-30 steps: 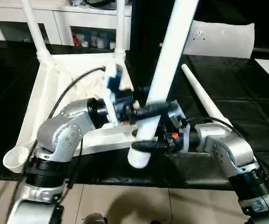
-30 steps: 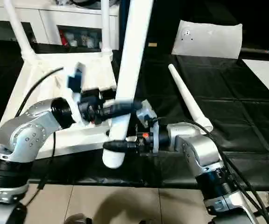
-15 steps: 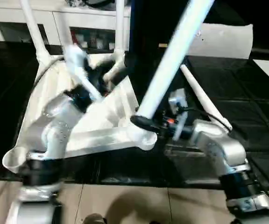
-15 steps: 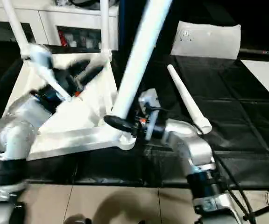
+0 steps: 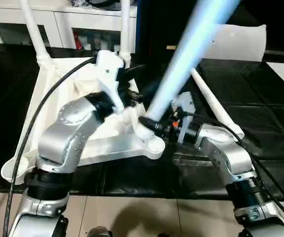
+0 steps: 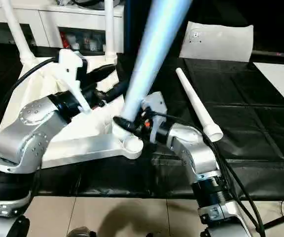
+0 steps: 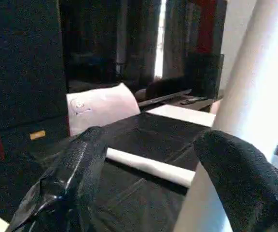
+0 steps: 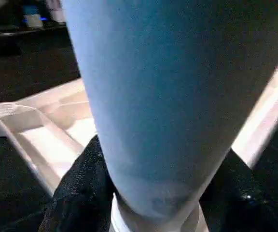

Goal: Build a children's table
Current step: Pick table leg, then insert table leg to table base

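The right gripper (image 6: 127, 123) clamps its black fingers on the thick base of a smooth tapered white leg (image 5: 191, 52), which is held tilted just over the round corner socket (image 5: 154, 144) of the upturned ribbed tabletop (image 5: 58, 98). The left gripper (image 5: 134, 81) hangs beside it with wide, empty jaws. Another leg (image 6: 196, 106) lies on the black mat (image 6: 250, 123).

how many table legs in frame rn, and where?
4. Two legs stand in the tabletop's far corner sockets. One leg is clamped in the right pincer at the near right socket. One leg lies loose on the black mat.
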Controlling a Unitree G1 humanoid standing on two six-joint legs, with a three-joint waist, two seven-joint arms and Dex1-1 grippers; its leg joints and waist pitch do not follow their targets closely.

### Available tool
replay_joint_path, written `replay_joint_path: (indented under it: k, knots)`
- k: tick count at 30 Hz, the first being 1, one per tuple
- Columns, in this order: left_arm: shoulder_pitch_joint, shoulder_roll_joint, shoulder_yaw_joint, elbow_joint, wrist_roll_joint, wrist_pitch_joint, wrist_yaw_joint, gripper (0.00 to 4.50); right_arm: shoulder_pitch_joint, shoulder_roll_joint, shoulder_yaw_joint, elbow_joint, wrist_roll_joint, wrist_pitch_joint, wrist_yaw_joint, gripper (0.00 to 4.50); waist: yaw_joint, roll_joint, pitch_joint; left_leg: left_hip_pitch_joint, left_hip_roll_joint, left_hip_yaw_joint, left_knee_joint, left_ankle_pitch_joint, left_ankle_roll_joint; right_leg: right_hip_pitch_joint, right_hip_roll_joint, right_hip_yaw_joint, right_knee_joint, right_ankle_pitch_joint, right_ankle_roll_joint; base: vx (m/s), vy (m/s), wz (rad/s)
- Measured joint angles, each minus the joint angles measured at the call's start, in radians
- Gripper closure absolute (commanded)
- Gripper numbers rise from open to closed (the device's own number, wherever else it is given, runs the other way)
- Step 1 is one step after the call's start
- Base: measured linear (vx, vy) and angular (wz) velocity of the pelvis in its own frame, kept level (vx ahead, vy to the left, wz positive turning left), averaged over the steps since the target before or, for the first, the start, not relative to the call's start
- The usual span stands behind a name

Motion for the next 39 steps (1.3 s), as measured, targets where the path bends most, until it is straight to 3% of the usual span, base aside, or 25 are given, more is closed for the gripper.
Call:
replay_joint_path:
  k: [7, 12, 21, 26, 28, 32, 39]
  knots:
    - [0.025, 0.052, 0.028, 0.065, 0.038, -0.034, 0.007, 0.94, -0.021, 0.024, -0.048, 0.027, -0.013, -0.029, -0.111, 2.59, -0.012, 0.0, 0.0, 0.001, 0.0, 0.0, 0.0, 0.0, 0.0, 0.0, 0.0, 0.0, 0.0, 0.0, 0.0, 0.0, 0.0, 0.0]
    - [0.095, 0.15, 0.045, 0.11, 0.07, -0.045, -0.051, 0.67, -0.01, 0.007, -0.106, -0.01, 0.005, 0.027, -0.148, 2.59, -0.012, 0.0, 0.0, 0.001, 0.0, 0.0, -0.001, 0.0, 0.0, -0.001, 0.0, 0.0, 0.0, 0.0, 0.0, 0.0, 0.0, 0.0]
    - [0.208, 0.299, -0.119, 0.1, 0.073, -0.02, -0.324, 0.61, 0.067, 0.004, -0.112, -0.152, 0.045, 0.21, -0.194, 2.59, -0.01, 0.003, 0.0, 0.006, 0.0, 0.0, -0.002, 0.0, 0.0, 0.001, 0.001, 0.002, 0.0, 0.0, -0.001, 0.0, 0.0, 0.0]
    - [0.212, 0.298, -0.149, 0.153, 0.118, -0.054, -0.348, 0.98, 0.123, 0.003, -0.099, -0.21, 0.044, 0.229, -0.205, 2.59, -0.013, 0.009, 0.001, 0.013, 0.0, -0.002, -0.002, 0.0, 0.0, 0.005, 0.0, 0.002, -0.001, 0.0, 0.0, 0.0, 0.0, 0.0]
    - [0.206, 0.298, -0.155, 0.185, 0.147, -0.079, -0.344, 1.33, 0.133, 0.002, -0.091, -0.224, 0.043, 0.218, -0.207, 2.59, -0.015, 0.01, 0.001, 0.014, 0.0, -0.003, -0.002, 0.0, 0.0, 0.006, 0.0, 0.002, -0.002, 0.0, 0.0, 0.0, 0.0, 0.0]
    - [0.2, 0.303, -0.186, 0.233, 0.197, -0.127, -0.336, 1.52, 0.166, 0.002, -0.087, -0.262, 0.024, 0.197, -0.221, 2.59, -0.016, 0.012, 0.001, 0.014, 0.0, -0.006, -0.003, 0.0, 0.0, 0.009, 0.001, -0.001, -0.008, 0.0, 0.0, 0.0, 0.0, 0.0]
    - [0.202, 0.303, -0.191, 0.251, 0.195, -0.144, -0.382, 2.17, 0.177, -0.011, -0.074, -0.3, 0.037, 0.231, -0.214, 2.59, -0.017, 0.013, 0.001, 0.014, -0.001, -0.006, -0.003, 0.0, 0.0, 0.012, 0.001, -0.001, -0.018, 0.0, 0.0, 0.0, 0.0, 0.0]
